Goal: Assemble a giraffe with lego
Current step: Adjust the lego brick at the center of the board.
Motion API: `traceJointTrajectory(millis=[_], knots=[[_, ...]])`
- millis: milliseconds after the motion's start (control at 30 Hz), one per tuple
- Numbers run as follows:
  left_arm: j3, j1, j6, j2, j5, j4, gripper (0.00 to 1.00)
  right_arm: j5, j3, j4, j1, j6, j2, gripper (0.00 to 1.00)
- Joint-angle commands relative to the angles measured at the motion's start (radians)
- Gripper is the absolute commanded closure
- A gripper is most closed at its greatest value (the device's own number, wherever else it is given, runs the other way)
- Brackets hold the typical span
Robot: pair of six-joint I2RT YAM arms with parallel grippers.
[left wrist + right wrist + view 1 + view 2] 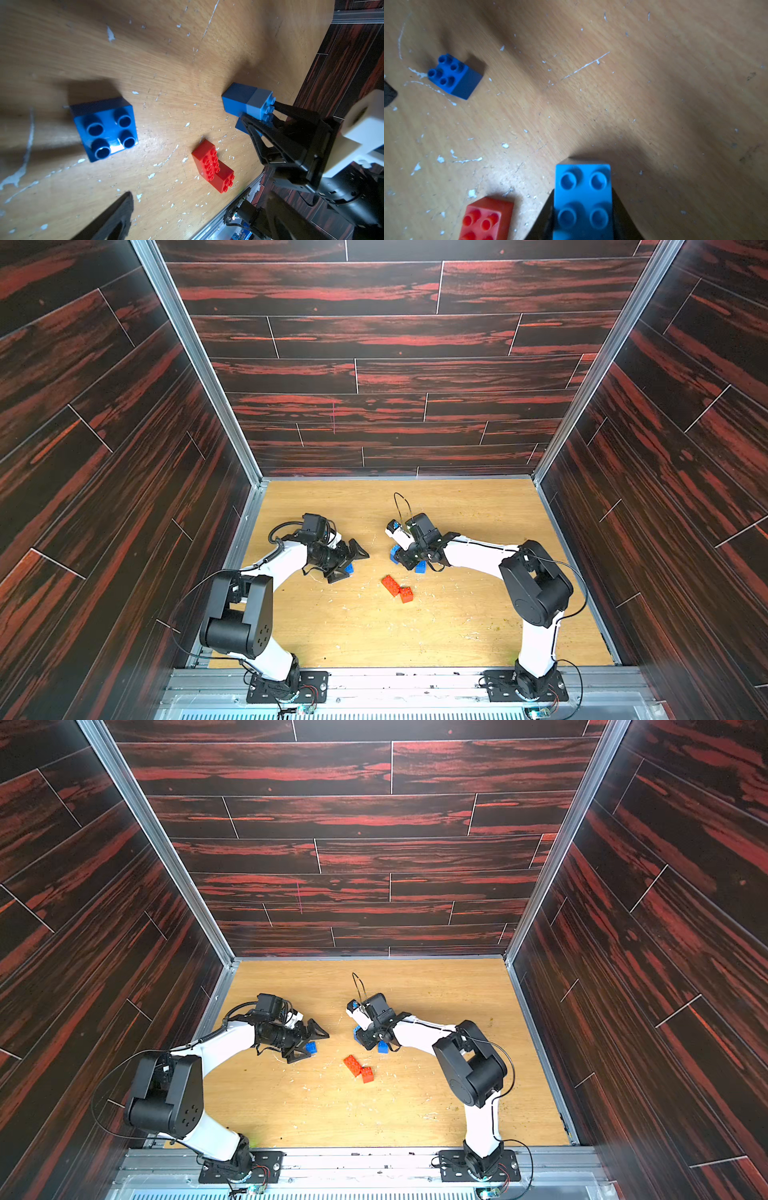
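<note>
While the right gripper [259,111] is closed on the long light blue studded plastic brick [583,195], two small dark blue cube-shaped bricks [236,98] sit joined under it and appear to rest on the scratched wooden tabletop [457,614]. The left gripper [349,565] is spread wide, and a glossy small dark blue brick [106,128] with four round studs lies free between its fingers. Near both, the long red brick [390,585] and the small red brick [407,594] lie touching, studs up.
</note>
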Motion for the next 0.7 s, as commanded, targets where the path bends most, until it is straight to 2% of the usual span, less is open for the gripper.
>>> traceJointTrajectory(millis=[0, 100, 267, 500, 667], knots=[[-0.007, 0.0, 0.012, -0.019, 0.004, -0.011, 0.0, 0.002, -0.019, 0.016, 0.008, -0.006, 0.019, 0.73], [-0.006, -0.001, 0.012, -0.018, 0.006, -0.008, 0.0, 0.007, -0.022, 0.016, 0.008, -0.007, 0.022, 0.72], [0.0, 0.0, 0.011, -0.016, 0.011, -0.008, 0.0, 0.011, -0.014, 0.006, 0.008, -0.005, 0.02, 0.64], [0.0, -0.001, 0.012, -0.018, 0.015, -0.007, 0.0, 0.015, -0.001, -0.007, 0.007, -0.011, 0.018, 0.48], [0.003, 0.0, 0.01, -0.018, 0.016, -0.006, 0.01, 0.012, 0.005, -0.01, 0.008, -0.011, 0.015, 0.44]])
